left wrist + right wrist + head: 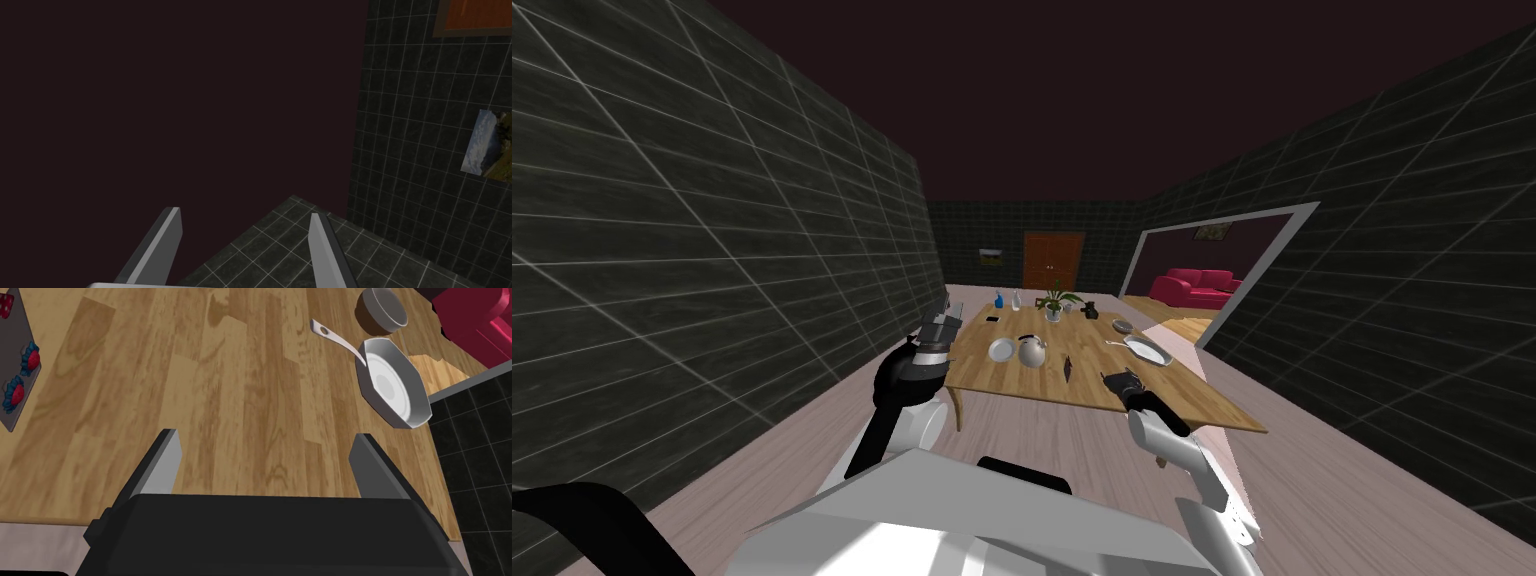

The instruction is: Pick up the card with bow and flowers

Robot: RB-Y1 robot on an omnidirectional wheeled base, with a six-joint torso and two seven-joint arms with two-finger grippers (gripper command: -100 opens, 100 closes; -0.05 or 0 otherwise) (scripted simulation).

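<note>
The card (17, 373) stands upright on the wooden table (240, 388). It is grey, with blue and red flowers along its edge, and is partly cut off in the right wrist view. In the head view the card (1068, 368) is a small dark shape near the table's front. My right gripper (265, 458) hovers open over bare wood near the front edge, with the card off to one side of its fingers. It is also in the head view, where the right gripper (1117, 382) is just right of the card. My left gripper (940, 325) is raised at the table's left corner, open and empty (245, 225).
A silver pan (395, 390) and a bowl (384, 308) sit beyond my right gripper. Further back on the table are a plate (1001, 349), a round kettle (1030, 351), a plant (1055, 303) and bottles (999, 299). A red sofa (1197, 287) stands beyond the opening on the right.
</note>
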